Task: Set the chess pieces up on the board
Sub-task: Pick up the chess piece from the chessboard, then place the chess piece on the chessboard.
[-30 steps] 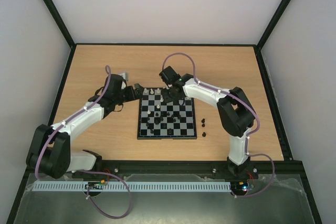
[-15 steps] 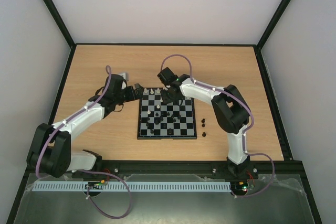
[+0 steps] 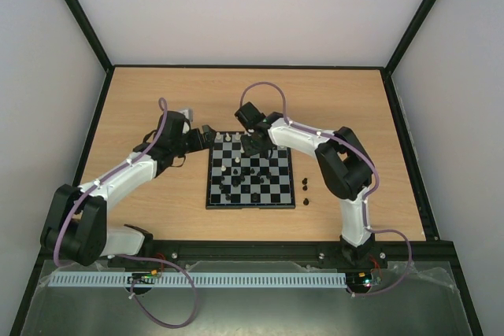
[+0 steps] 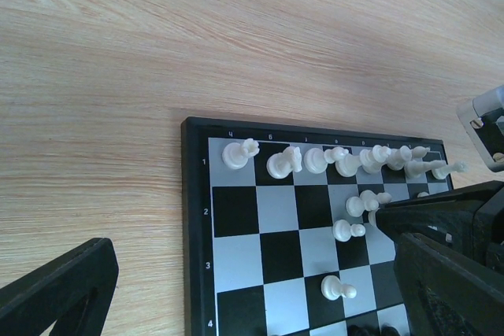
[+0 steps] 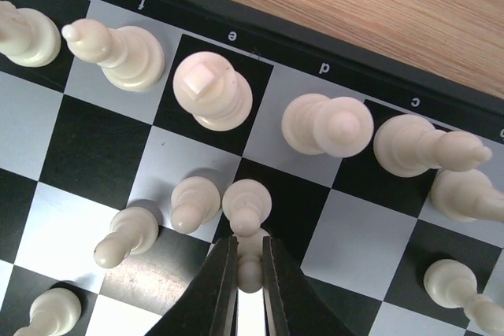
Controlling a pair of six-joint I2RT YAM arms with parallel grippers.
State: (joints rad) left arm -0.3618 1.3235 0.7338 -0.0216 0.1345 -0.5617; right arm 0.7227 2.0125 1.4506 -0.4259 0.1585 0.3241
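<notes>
The board (image 3: pixel 252 206) lies at the table's middle, with cream-white pieces in its far row (image 3: pixel 228 138) and black pieces (image 3: pixel 236 171) scattered mid-board. My right gripper (image 3: pixel 250 145) is over the far rows. In the right wrist view it (image 5: pixel 250 267) is shut on a cream-white pawn (image 5: pixel 250 251), held just above the board (image 5: pixel 370 241) and right next to another white pawn (image 5: pixel 246 204). My left gripper (image 3: pixel 206 134) hangs open and empty at the board's far left corner. In the left wrist view its fingers (image 4: pixel 59 289) straddle the board (image 4: pixel 236 210), and the white back row (image 4: pixel 240 153) shows.
Three black pieces (image 3: pixel 305 184) (image 3: pixel 305 201) stand on the wooden table just right of the board. White pawns (image 5: pixel 126 235) (image 5: pixel 193 202) crowd the squares left of the held pawn. Black frame rails (image 3: pixel 236 67) edge the table.
My right arm's elbow has swung left and its gripper has crept slightly left over the far rows, still holding the pawn. The left arm has not moved.
</notes>
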